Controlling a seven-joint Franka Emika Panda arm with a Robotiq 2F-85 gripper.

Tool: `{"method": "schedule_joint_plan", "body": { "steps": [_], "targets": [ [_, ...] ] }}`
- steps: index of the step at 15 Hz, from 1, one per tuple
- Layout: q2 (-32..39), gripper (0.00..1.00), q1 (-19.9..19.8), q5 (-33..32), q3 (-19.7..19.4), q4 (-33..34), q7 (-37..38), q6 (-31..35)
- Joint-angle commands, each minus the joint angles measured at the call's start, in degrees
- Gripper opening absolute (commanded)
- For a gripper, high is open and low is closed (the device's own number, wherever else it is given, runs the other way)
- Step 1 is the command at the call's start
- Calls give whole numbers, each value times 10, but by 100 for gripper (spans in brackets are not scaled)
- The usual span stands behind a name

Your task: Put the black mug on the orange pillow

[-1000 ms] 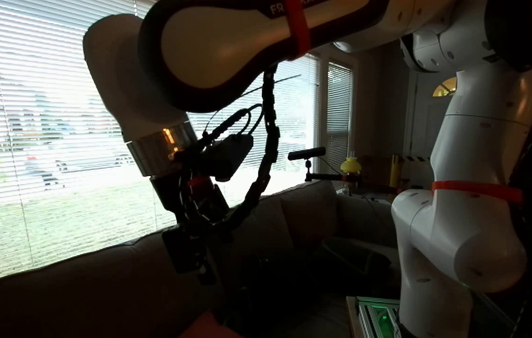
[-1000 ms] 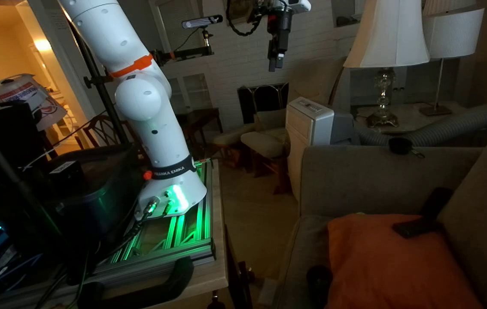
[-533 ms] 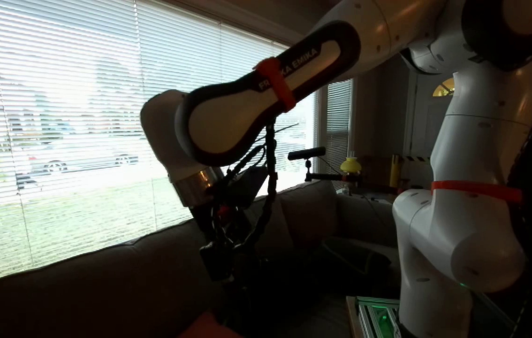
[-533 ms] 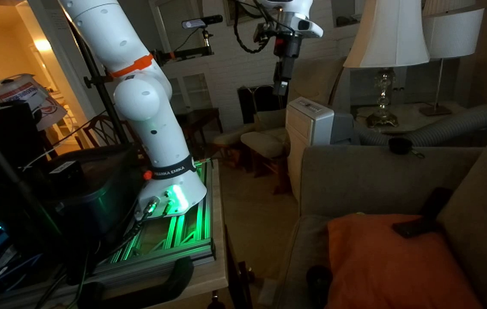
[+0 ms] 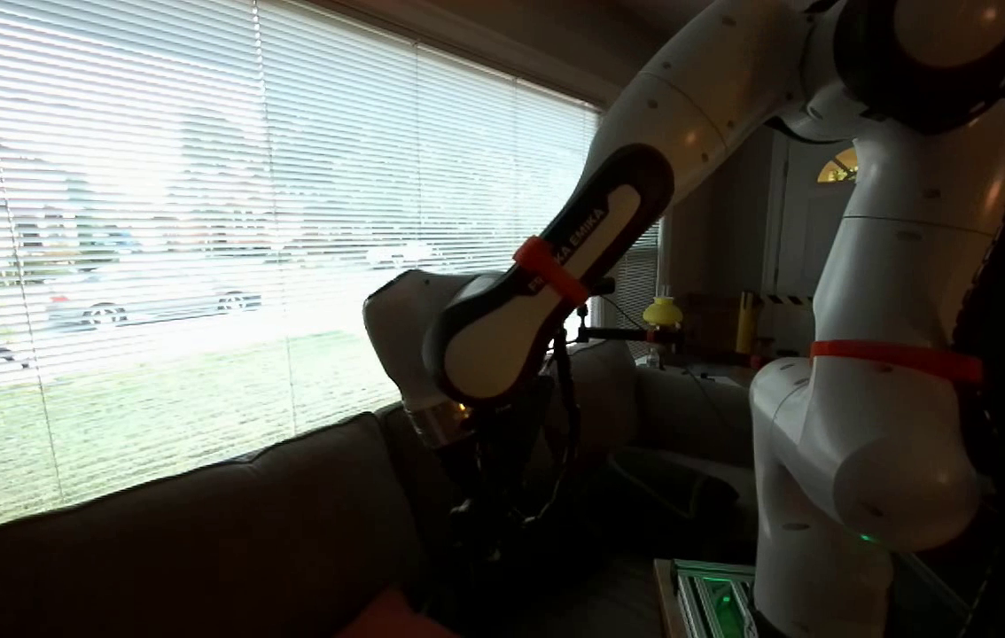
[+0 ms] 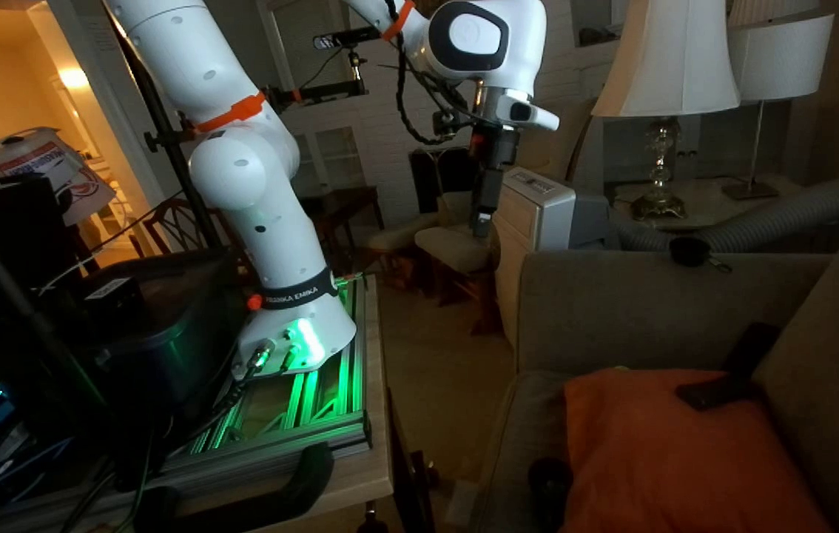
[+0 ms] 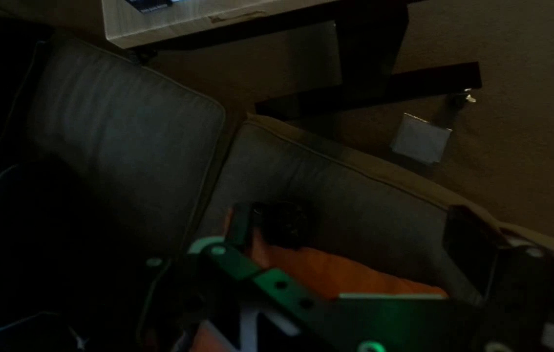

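On the couch, the black mug is sitting on the seat, just beside the orange pillow; I cannot tell if they are touching. A flat dark thing is lying on a corner of the pillow, taking up some of its top, and a second dark thing is leaning near the couch back. A small black thing with a loop is resting on the couch arm. Past that couch arm, a white box is standing by a fat gray hose.

In both exterior views, the robot arm is standing on its table, bending over and hanging its claw in the air, pointing down. In the wrist view, the two fingers are standing wide apart, and the mug is showing in the gap, lower down.

A black band at the robot arm's foot is reading "FRANKA EMIKA." A red strap is hiding some letters farther up, and "KA EMIKA" is showing. A jug is wearing red words too blurry to read.
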Motion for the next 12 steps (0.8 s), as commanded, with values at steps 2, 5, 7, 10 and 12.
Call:
{"method": "schedule_joint_plan", "body": {
  "steps": [2, 5, 7, 10, 12],
  "targets": [
    [9, 100, -11, -24, -4, -14, 22, 2],
    [17, 100, -14, -30, -5, -14, 31, 2],
    [17, 100, -14, -30, -5, -13, 32, 2],
    [22, 100, -24, -25, -21, -35, 18, 51],
    [35, 100, -37, -37, -39, -52, 11, 106]
  ]
}}
